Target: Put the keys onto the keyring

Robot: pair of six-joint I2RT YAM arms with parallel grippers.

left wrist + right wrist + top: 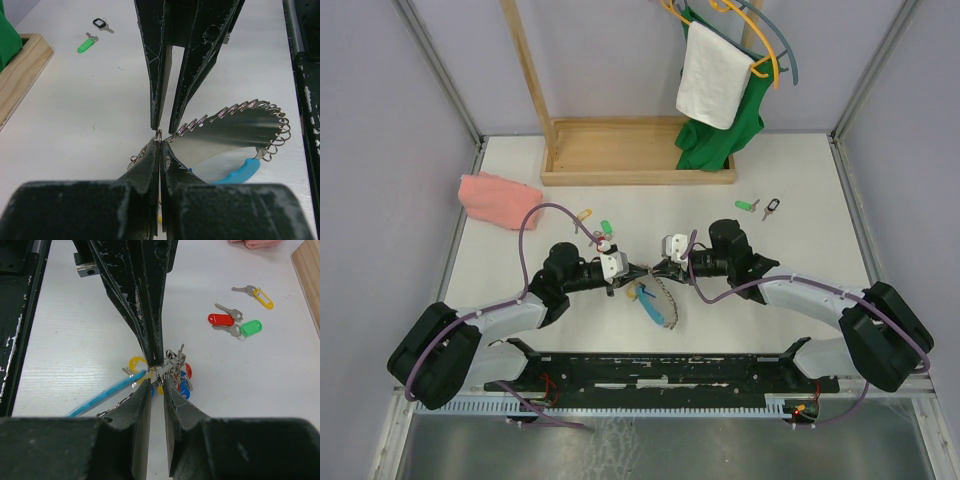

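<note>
- Keyring (650, 305): a long light-blue plastic piece (107, 394), a run of grey chain (117, 406) and a cluster of small tags (184, 382) in yellow, red and blue. All of these are bunched on little wire rings.
- It sits at the middle of the table (800, 180), just past the arm bases. Its ring end is lifted between the two sets of fingertips, and the blue piece and chain trail down toward the near side.
- In the left wrist view the chain reads as an arc of small rings with a silvery blur under it.
- Left gripper (159, 141): I see its jaws pressed together, pinching a small wire ring of the keyring at their tips.
- Right gripper (157, 382): its jaws stand a narrow slit apart, tip to tip with the left ones. I can't tell whether they touch the ring.
- Loose keys: three lie just far-left of the grippers, with a red tag (221, 319), a green tag (250, 328) and a yellow tag (263, 297). The red and green ones lie together.
- Two more keys lie far right, well apart from those, one green-tagged (86, 46) and one black-tagged (101, 23).
- Wooden frame (620, 178): a shallow box at the far edge. The hem of a green garment (715, 140) hangs into its right end, with a white towel (713, 70) hanging above.
- Pink cloth (495, 198): far left on the table.
</note>
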